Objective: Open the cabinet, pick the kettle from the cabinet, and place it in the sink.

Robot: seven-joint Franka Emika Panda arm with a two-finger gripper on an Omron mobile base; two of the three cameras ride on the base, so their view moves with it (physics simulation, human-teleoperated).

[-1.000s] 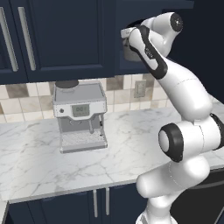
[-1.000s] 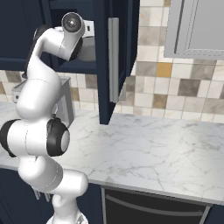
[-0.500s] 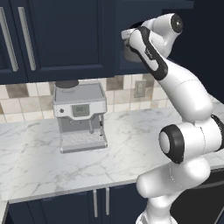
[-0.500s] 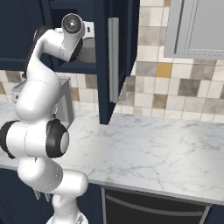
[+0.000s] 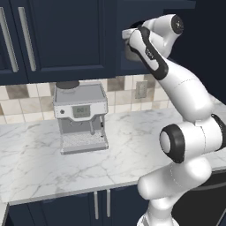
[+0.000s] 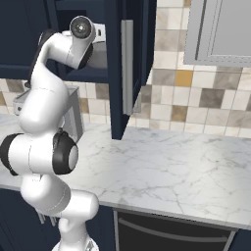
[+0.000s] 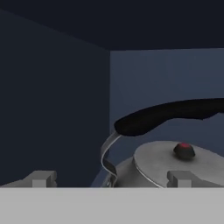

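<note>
Navy is the colour of the cabinet [image 6: 115, 68], and its door stands open, turned edge-on toward the right base camera with the long silver bar handle [image 6: 127, 66] facing out. Compared with one second ago, very little differs: the arm has kept almost the same raised pose, and its hand has only moved slightly deeper into the cabinet opening. The coffee machine [image 5: 80, 117] and the counter [image 5: 39, 163] have not changed place.

One kettle [image 7: 166, 168] sits inside the cabinet. In the hand view it is close below and to the right, with a grey metal body, a flat lid with a small dark knob that has a red top, and one black arched handle [image 7: 168, 114] going over it. The claw [image 7: 113, 178] is spread wide, one fingertip [image 7: 41, 178] at the left and the other near the lid, and it holds nothing. I cannot tell if the right fingertip touches the lid.

Counted: one kettle, one coffee machine on the white marble counter, one open door, and two more long silver handles [image 5: 18, 39] on the closed navy doors at the left. One pale grey cabinet [image 6: 220, 32] hangs at the right.
</note>
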